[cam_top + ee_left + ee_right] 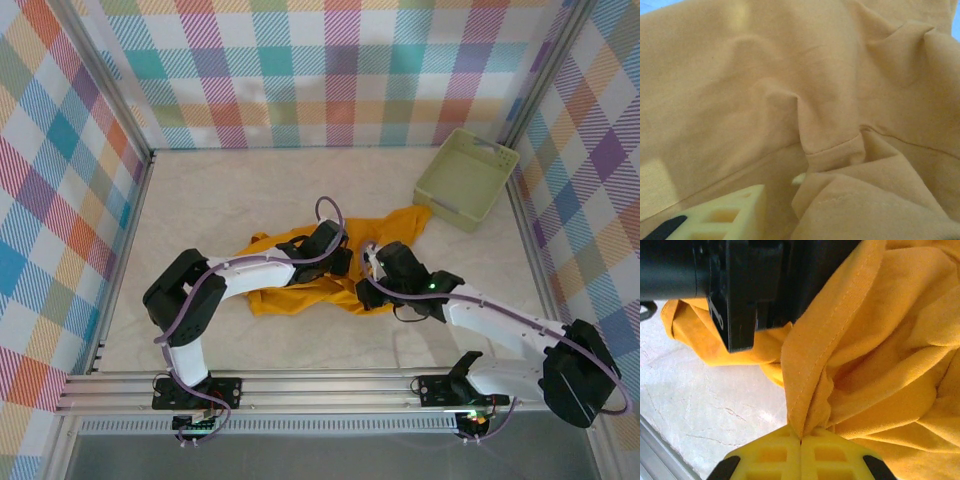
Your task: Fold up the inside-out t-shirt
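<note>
The fold has not begun, going by how the cloth lies. The right gripper (800, 442) is nearest to the near edge of the table (240, 190). Its yellow jaws are pressed together on a stitched hem of the inside-out t-shirt (300, 298), which rises from them in a twisted rope. Just beyond it, the left gripper (338, 258) is down in the middle of the garment. Its wrist view shows one yellow finger (725, 217) lying against folds of cloth with a seam just past it. That claw is still partly open and has not yet closed on the fabric.

The shirt sits about mid-table as a crumpled heap, with one arm of cloth trailing toward the far right corner. No sleeve or body panel lies flat and no crease is made. It has yet to be spread, smoothed and folded.

There is bare surface between the heap and the near edge, though both forearms cross it. More open room lies toward the left edge, and a wide band runs along the far edge. The right side is tighter. A pale green basket (466, 178) sits in the far right corner, and the trailing cloth ends near its near-left corner. Spreading the shirt leftward and toward the far edge looks the safer choice.
</note>
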Controlling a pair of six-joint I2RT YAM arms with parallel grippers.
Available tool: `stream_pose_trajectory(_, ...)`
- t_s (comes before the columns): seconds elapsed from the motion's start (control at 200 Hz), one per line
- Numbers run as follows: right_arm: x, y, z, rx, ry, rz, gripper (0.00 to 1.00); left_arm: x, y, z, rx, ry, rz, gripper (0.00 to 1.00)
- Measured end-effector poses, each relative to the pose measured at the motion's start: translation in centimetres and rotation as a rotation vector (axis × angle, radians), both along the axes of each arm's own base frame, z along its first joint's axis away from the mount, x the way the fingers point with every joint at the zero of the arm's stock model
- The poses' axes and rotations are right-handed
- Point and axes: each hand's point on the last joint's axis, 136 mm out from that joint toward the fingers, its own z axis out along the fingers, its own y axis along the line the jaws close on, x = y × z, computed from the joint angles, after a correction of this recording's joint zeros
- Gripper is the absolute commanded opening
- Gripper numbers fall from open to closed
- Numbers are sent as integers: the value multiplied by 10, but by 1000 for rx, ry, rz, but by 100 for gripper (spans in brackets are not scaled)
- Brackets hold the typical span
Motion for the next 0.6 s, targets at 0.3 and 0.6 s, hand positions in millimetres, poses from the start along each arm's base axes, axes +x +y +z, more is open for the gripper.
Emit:
stream_pose_trajectory(0.3, -3, -17, 3, 9, -61, -48, 8, 0, 4, -5, 19, 3, 12, 14)
stream_pose_trajectory(0.6, -4, -55, -30, -187, 14, -191, 20, -1, 12, -12, 48, 4, 29, 7)
